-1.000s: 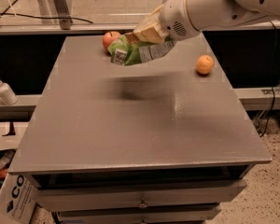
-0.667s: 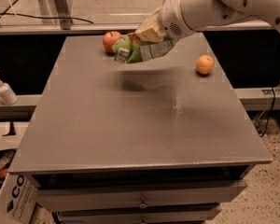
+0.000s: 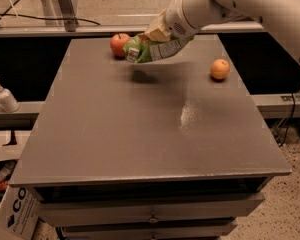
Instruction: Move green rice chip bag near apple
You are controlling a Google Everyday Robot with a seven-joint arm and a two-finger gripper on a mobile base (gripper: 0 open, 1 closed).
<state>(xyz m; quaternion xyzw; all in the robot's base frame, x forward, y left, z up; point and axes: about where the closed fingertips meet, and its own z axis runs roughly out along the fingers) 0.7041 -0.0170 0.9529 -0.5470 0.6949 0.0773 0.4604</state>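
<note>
Items before you, by material and finish:
- Table [image 3: 140,134]: smooth matt grey top, with one pale patch of reflected light.
- Green rice chip bag [image 3: 152,50]: crinkled glossy film, pinched by your gripper [image 3: 157,33] above the table's far edge, beside the apple.
- Gripper: matt tan covering.
- Arm [image 3: 240,4]: smooth white shell with a faint sheen.
- Apple [image 3: 119,44]: shiny skin.
- Orange fruit [image 3: 220,69]: duller skin.
- Pump bottle [image 3: 4,96]: white plastic.

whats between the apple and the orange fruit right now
In the camera view, the green rice chip bag, held above the table by the gripper, hangs beside the apple; from there to the orange fruit is bare.
</note>
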